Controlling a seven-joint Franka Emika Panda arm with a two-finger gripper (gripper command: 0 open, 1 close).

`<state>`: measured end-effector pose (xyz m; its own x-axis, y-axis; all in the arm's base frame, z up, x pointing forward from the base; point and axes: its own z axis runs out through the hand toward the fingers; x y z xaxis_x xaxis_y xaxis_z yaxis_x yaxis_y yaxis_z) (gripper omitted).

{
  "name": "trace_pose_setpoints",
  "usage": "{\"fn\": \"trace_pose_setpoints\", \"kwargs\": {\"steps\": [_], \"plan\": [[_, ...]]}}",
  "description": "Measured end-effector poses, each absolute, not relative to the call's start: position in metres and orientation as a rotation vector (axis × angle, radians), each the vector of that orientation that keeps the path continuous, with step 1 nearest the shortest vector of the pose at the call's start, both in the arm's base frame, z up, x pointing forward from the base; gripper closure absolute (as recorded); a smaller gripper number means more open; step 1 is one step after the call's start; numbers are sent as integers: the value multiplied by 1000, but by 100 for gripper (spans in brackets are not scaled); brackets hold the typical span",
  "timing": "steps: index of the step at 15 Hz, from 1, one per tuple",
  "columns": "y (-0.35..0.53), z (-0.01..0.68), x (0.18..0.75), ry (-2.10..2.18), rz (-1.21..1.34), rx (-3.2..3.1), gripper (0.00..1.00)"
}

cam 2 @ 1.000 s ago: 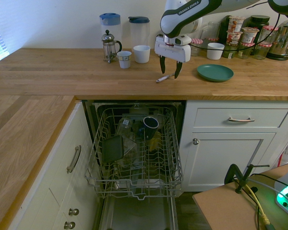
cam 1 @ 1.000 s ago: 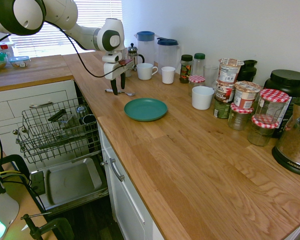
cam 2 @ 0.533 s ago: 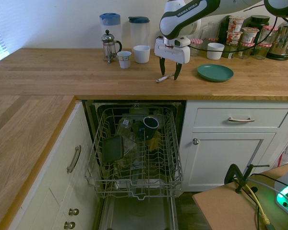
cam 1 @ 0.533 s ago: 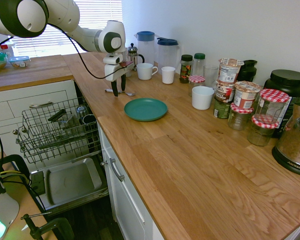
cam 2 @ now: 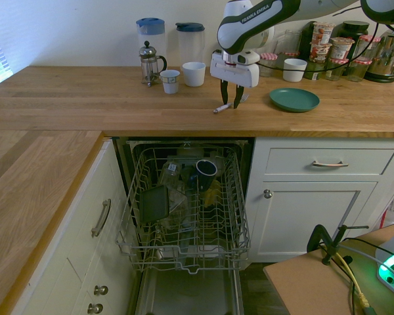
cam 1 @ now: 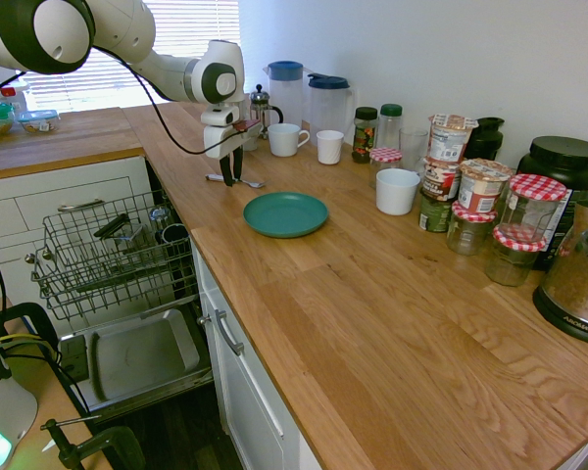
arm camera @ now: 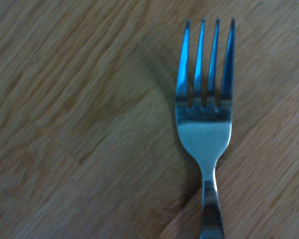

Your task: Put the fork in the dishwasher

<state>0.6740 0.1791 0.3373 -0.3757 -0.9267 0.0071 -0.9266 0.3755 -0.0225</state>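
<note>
The fork [cam 1: 248, 183] [cam 2: 218, 108] lies flat on the wooden counter, left of the teal plate. Close up in the wrist view, the fork [arm camera: 204, 129] shows its tines and neck resting on the wood. My gripper [cam 1: 231, 180] [cam 2: 230, 105] points straight down over the handle, its tips at the counter, one finger on each side. A gap still shows between the fingers, so it is open. Below the counter the dishwasher [cam 1: 108, 264] [cam 2: 184, 210] stands open, door down and wire rack pulled out.
The teal plate [cam 1: 285, 213] [cam 2: 294, 99] lies just beside the fork. A French press [cam 2: 149, 63], three white cups [cam 2: 184, 75] and two jugs stand behind. Jars and tubs [cam 1: 470, 196] line the back wall. The rack holds a dark mug [cam 2: 205, 172] and other dishes.
The fingers have drawn a little closer together around the fork's handle. The arm has stayed over the same spot and the fork has not moved.
</note>
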Motion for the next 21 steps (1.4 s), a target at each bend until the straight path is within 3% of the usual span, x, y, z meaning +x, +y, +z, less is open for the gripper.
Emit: {"fn": "trace_pose_setpoints", "kwargs": {"steps": [13, 21], "plan": [[160, 346, 676, 2548, -57, -1800, 100], [219, 441, 597, 2290, -227, -2063, 100]]}}
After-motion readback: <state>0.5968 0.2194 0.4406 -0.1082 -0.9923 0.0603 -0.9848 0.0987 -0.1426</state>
